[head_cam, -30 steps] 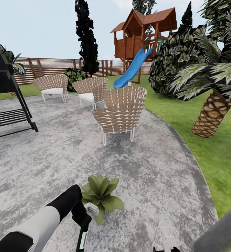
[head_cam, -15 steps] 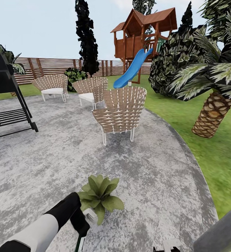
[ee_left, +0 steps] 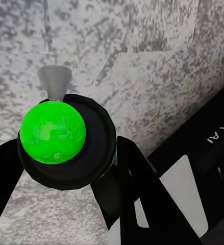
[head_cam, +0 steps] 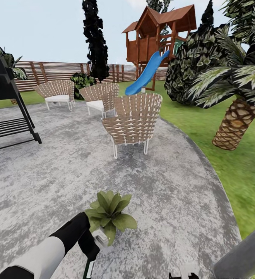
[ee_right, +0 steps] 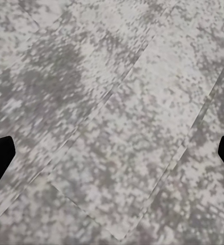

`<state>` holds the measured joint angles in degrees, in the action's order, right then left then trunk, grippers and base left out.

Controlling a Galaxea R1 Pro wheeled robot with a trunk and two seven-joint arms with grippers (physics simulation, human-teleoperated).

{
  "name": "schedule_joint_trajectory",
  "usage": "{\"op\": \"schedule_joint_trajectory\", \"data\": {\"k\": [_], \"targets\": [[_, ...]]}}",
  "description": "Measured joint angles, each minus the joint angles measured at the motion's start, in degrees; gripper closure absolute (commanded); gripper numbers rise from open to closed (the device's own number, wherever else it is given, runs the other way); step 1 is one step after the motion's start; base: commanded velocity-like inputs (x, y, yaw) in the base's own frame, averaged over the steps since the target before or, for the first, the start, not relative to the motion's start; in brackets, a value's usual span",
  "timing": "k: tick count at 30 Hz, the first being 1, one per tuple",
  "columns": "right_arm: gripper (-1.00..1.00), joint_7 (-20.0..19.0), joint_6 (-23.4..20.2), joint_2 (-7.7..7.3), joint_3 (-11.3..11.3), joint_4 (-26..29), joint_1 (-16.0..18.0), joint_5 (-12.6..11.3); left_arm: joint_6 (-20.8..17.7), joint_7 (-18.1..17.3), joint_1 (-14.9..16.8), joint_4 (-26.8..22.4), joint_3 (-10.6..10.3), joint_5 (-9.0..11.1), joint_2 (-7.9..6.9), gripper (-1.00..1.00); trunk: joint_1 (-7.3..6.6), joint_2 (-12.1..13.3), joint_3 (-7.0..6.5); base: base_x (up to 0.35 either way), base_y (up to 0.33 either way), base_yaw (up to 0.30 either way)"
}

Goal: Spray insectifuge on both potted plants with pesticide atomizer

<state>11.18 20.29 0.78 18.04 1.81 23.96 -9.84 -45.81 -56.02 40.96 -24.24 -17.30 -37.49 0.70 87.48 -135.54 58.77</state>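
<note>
The spray bottle (head_cam: 91,259) sits low in the frame, left of centre, clamped in the left claw (head_cam: 92,248), its pale nozzle beside the potted plant (head_cam: 110,215). Right claw (ee_right: 112,153) gapes wide, holding nothing. Risk: mist drifts past the leaves onto paving (head_cam: 162,193), leaving patchy cover.

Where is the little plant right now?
In the head view, the little plant sits low on the grey paving, right beside the left claw holding the spray bottle.

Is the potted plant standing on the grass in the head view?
No, the potted plant stands on the grey paved patch, with the grass off to the side.
</note>
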Motion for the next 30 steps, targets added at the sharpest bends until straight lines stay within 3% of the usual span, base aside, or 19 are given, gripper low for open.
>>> {"op": "schedule_joint_trajectory", "data": {"k": [6,11,19,23,30], "targets": [[-1.00,0.00,0.00,0.00,0.01,0.00,0.00,0.01,-0.10,-0.09,0.41,0.00,-0.07,0.02,0.09,1.00,0.01,-0.02,0.55,0.000,0.000,0.000],[-1.00,0.00,0.00,0.00,0.00,-0.04,0.00,0.01,-0.09,-0.09,0.41,0.00,-0.07,0.00,0.09,1.00,1.10,-2.01,1.77,0.000,0.000,0.000],[-1.00,0.00,-0.01,0.00,0.01,-0.09,0.00,0.01,-0.35,-0.08,1.96,-0.01,0.02,0.12,0.17,1.00,1.10,-2.02,1.80,0.000,0.000,0.000],[-1.00,0.00,-0.02,0.00,0.01,-0.09,0.00,0.01,-4.56,-0.14,5.08,-0.11,0.21,0.40,0.53,1.00,1.10,-2.02,1.80,0.000,0.000,0.000],[-1.00,0.00,0.00,0.00,0.01,-0.09,0.00,0.01,-5.65,0.00,5.58,-2.72,0.33,0.25,1.18,1.00,1.10,-2.02,1.80,0.000,0.000,0.000]]}}
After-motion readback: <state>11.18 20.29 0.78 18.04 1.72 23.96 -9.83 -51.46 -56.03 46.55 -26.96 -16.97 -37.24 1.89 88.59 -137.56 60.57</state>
